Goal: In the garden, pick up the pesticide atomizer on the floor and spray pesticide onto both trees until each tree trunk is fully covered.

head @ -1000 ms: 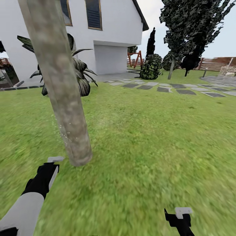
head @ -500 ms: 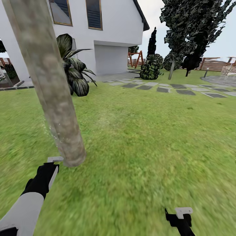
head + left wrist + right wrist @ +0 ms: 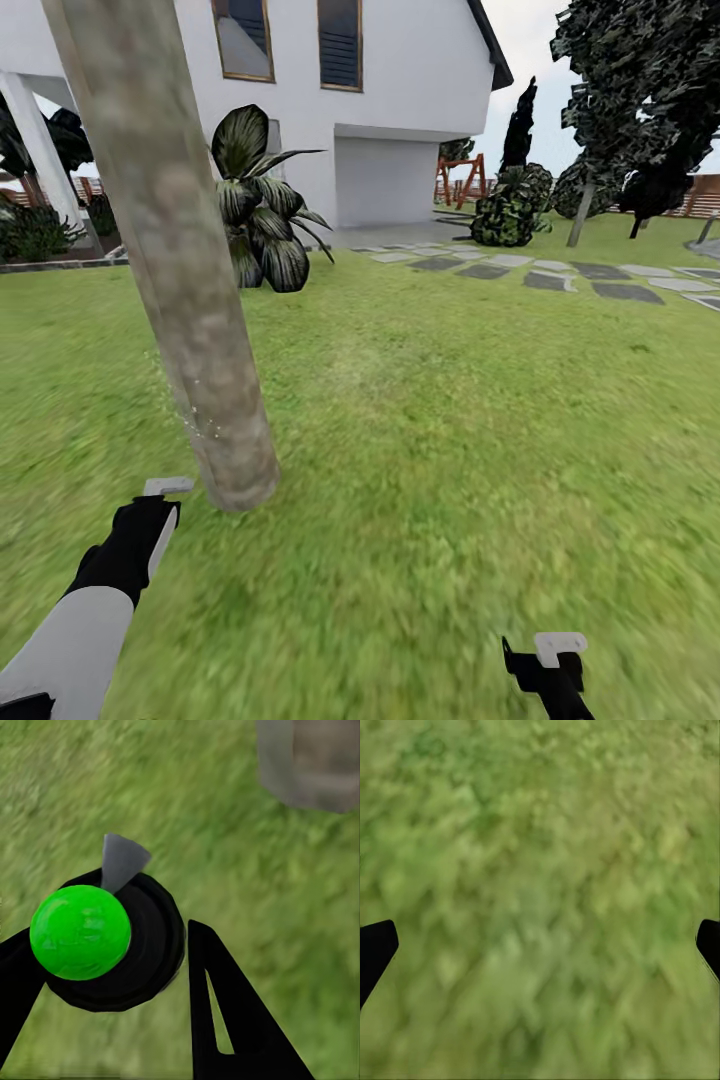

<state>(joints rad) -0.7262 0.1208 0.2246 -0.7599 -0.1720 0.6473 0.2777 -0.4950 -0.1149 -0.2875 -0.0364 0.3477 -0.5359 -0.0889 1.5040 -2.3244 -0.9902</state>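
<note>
A thick grey-brown tree trunk (image 3: 190,300) rises from the lawn (image 3: 450,450) close ahead on the left, and fine white specks hang by its lower part. In the left wrist view its base (image 3: 315,761) stands just beyond the fingers. My left gripper (image 3: 150,520) is shut on the pesticide atomizer (image 3: 82,934), a black body with a bright green ball top and a grey nozzle. Low at the right, my right gripper (image 3: 548,665) is open over bare grass (image 3: 540,870). Far off at the right stands another tree (image 3: 640,90) with a dark-green crown.
A white house (image 3: 400,90) stands behind the lawn with a broad-leaved plant (image 3: 262,215) at its corner. Grey stepping stones (image 3: 600,285) run across the back right, near a round bush (image 3: 510,205). Open grass spreads to the right of the trunk.
The whole picture has shifted rightward, so the camera has turned; the broad-leaved plant has come out from behind the trunk. Both arms hold the same place in the view.
</note>
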